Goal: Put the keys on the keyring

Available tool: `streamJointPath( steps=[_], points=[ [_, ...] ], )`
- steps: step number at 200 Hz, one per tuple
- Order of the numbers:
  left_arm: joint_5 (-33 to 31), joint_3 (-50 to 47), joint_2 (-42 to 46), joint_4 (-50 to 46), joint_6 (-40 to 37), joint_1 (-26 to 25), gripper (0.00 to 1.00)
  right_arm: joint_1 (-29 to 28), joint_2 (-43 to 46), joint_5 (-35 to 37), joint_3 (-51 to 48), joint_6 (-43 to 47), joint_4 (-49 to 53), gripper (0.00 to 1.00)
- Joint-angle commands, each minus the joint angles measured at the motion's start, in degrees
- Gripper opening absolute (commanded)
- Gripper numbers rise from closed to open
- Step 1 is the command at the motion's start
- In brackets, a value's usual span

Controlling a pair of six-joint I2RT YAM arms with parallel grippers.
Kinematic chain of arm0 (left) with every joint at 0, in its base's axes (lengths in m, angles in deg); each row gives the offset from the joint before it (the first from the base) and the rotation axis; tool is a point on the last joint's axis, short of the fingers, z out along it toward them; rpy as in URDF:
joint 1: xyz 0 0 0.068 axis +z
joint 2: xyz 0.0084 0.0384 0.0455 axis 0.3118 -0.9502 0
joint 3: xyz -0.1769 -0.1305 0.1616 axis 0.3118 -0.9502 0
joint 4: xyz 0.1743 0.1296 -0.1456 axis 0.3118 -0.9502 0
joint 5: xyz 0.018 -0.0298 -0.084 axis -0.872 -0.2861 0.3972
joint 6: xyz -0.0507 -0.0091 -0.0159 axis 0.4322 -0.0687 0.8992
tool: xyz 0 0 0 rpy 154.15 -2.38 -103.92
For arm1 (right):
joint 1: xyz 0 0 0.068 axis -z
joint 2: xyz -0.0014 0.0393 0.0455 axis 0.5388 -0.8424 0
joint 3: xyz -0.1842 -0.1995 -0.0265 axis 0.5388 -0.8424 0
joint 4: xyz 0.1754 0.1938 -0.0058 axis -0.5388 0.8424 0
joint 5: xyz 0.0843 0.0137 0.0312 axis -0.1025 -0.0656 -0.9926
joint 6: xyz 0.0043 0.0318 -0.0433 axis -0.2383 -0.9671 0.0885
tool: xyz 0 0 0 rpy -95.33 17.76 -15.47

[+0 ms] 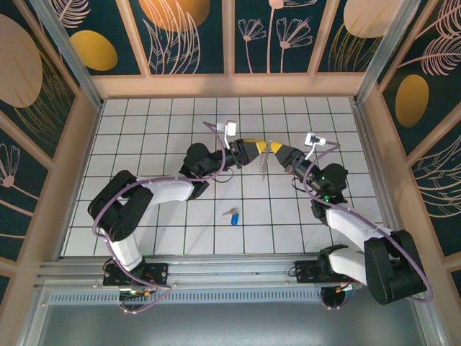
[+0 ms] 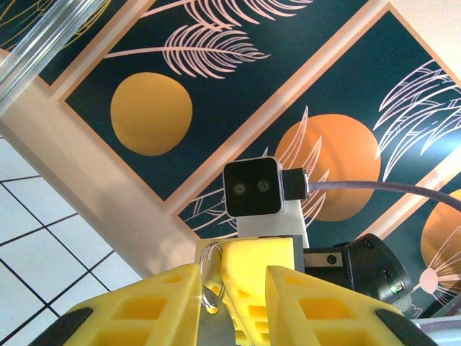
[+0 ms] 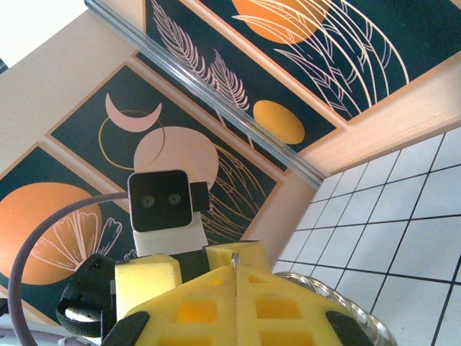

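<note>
The keys are one small silver key with a blue head [image 1: 233, 215], lying flat on the white tiles in front of both arms, away from either gripper. Above mid-table the two yellow-fingered grippers meet tip to tip. My right gripper [image 1: 278, 152] [image 3: 235, 268] is shut on the keyring [image 1: 265, 163]; a thin metal edge shows in the seam between its fingers, and silvery coils [image 3: 346, 299] curve out beside them. My left gripper [image 1: 256, 150] [image 2: 234, 277] stands open, its jaws either side of the right gripper's tip and the wire loop [image 2: 208, 268].
Wooden rails and dark floral wall panels [image 1: 230, 36] enclose the tiled floor [image 1: 166, 122]. The aluminium mounting rail [image 1: 230, 270] runs along the near edge. Purple cables [image 1: 216, 133] loop from both wrists over the arms.
</note>
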Motion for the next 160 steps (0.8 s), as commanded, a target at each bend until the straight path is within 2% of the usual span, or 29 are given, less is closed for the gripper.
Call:
streamJointPath(
  steps=[1, 53, 102, 120, 160],
  points=[
    [1.30, 1.69, -1.23, 3.37, 0.72, -0.46, 0.31, -0.52, -0.10, 0.93, 1.80, -0.04, -4.39, 0.00],
    [1.37, 1.48, -2.02, 4.42, 1.32, -0.72, 0.32, -0.56, -0.10, 1.13, 1.88, 0.11, -4.28, 0.00],
    [1.82, 1.85, -2.37, 5.00, 1.35, -1.14, 0.25, -0.58, -0.39, 1.03, 1.88, 0.11, -4.42, 0.00],
    [2.00, 1.94, -2.57, 5.23, 1.43, -1.25, 0.20, -0.67, -0.47, 1.08, 1.82, 0.09, -4.51, 0.00],
    [1.85, 1.42, -2.83, 7.44, 2.24, -1.34, 0.04, -0.71, -0.73, 1.30, 1.80, 0.20, -4.42, 0.00]
  ],
)
